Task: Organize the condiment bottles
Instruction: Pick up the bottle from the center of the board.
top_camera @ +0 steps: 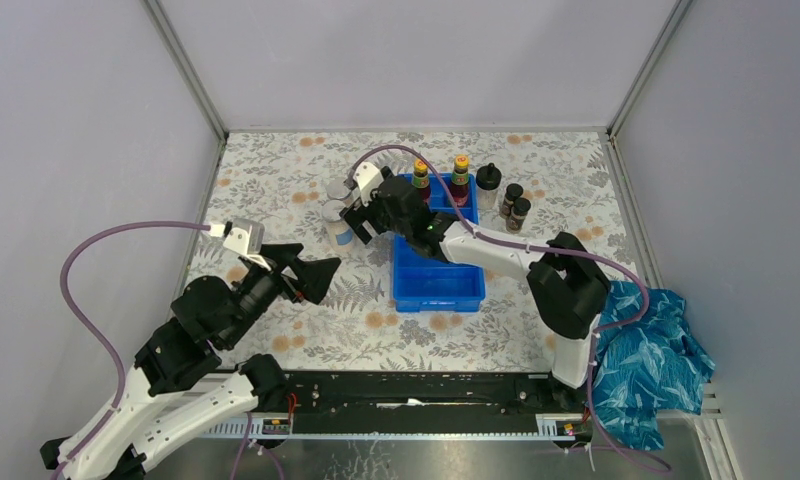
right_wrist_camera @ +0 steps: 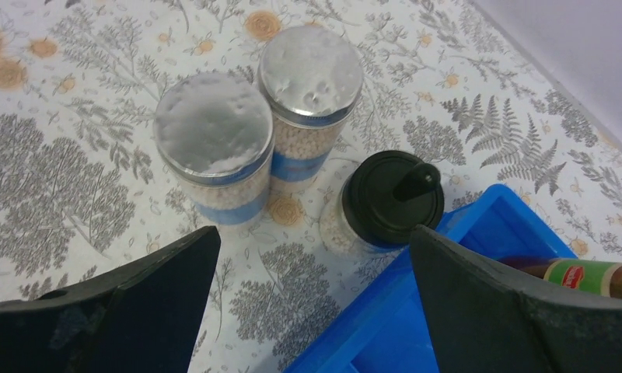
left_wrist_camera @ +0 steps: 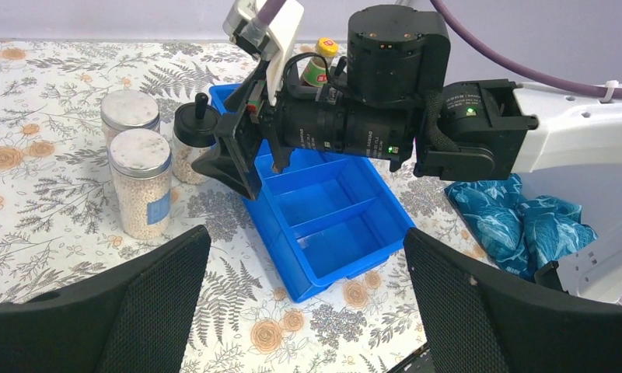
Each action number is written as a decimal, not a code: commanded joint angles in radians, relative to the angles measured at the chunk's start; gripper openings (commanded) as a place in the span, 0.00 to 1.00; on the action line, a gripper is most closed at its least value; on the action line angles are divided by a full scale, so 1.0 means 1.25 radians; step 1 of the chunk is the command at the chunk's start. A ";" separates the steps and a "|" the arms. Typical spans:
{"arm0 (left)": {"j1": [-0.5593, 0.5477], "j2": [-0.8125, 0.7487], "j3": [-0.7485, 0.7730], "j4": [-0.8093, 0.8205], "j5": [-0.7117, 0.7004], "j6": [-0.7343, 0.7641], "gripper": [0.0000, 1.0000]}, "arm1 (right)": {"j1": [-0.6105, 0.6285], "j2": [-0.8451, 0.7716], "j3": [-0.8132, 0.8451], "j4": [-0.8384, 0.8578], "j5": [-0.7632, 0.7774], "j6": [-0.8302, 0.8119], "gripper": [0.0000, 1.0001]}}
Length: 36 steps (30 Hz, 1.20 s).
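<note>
Step in hand: judging by the frames, the right gripper (right_wrist_camera: 312, 241) was lining up on the clear bottle with the black domed cap (right_wrist_camera: 389, 203), which stood on the table just beside the outer wall of the blue tray (right_wrist_camera: 479, 233) at its far left corner.
Right claw: spread wide and empty, hovering above the bottle without touching it.
Doing it well: the bottle sat off-centre, nearer one finger than the other, so the claw probably needed to shift until the cap lay midway. It should then descend to take the body below the cap. The tray wall on one side and the nearer silver-lidded jar (right_wrist_camera: 213, 128) on the other left little room, so a straight drop looked safest.
Risk: a finger catching the tray rim or nudging a jar could tip things over.
Bottle's look: clear body showing pale granules, with a glossy black dome topped by a small stubby knob.
Neighbours: the second silver-lidded jar (right_wrist_camera: 311, 70) stood touching or nearly touching the first. Both had blue labels and pale contents.
Further out: two dark red bottles (top_camera: 421, 180) stood at the tray's far end, though whether inside it I could not tell. The other black-domed bottle (top_camera: 489, 180) and two short dark jars (top_camera: 513, 197) stood beyond the tray's far right corner.
Tray: the near compartments were bare blue.
Left claw: the left gripper (left_wrist_camera: 304, 237) was spread open, held nothing, and hung left of the tray.
</note>
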 commanded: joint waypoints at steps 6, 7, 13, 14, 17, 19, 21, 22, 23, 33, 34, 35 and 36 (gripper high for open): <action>-0.005 0.006 0.012 -0.017 -0.018 -0.003 0.98 | -0.004 0.040 0.078 0.025 0.078 0.016 1.00; -0.005 0.006 0.010 -0.018 -0.019 -0.003 0.99 | -0.008 0.042 0.079 0.026 0.076 0.024 1.00; -0.004 0.014 0.010 -0.015 -0.019 -0.003 0.98 | -0.037 0.055 0.086 0.027 0.045 0.066 1.00; -0.005 0.016 0.009 -0.015 -0.019 -0.003 0.99 | -0.040 0.057 0.086 0.028 0.040 0.071 1.00; -0.005 0.020 0.006 -0.008 -0.016 -0.003 0.98 | -0.049 0.063 0.090 0.031 0.046 0.076 1.00; -0.005 0.024 0.005 -0.005 -0.014 -0.002 0.99 | -0.055 0.070 0.096 0.029 0.038 0.082 1.00; -0.005 0.027 0.004 -0.002 -0.012 -0.002 0.99 | -0.061 0.078 0.102 0.030 0.029 0.086 1.00; -0.005 0.028 0.003 0.000 -0.012 -0.002 0.99 | -0.066 0.081 0.104 0.029 0.024 0.089 1.00; -0.004 0.027 0.002 0.001 -0.012 -0.002 0.99 | -0.068 0.086 0.108 0.029 0.017 0.092 1.00; -0.005 0.036 -0.003 0.010 -0.014 0.003 0.99 | -0.085 0.127 0.147 0.016 -0.011 0.102 1.00; -0.004 0.038 -0.004 0.011 -0.014 0.004 0.99 | -0.087 0.132 0.150 0.016 -0.012 0.102 1.00; -0.004 0.038 -0.005 0.012 -0.013 0.004 0.99 | -0.089 0.136 0.152 0.014 -0.011 0.104 1.00; -0.005 0.039 -0.005 0.013 -0.013 0.005 0.99 | -0.089 0.139 0.155 0.013 -0.010 0.104 1.00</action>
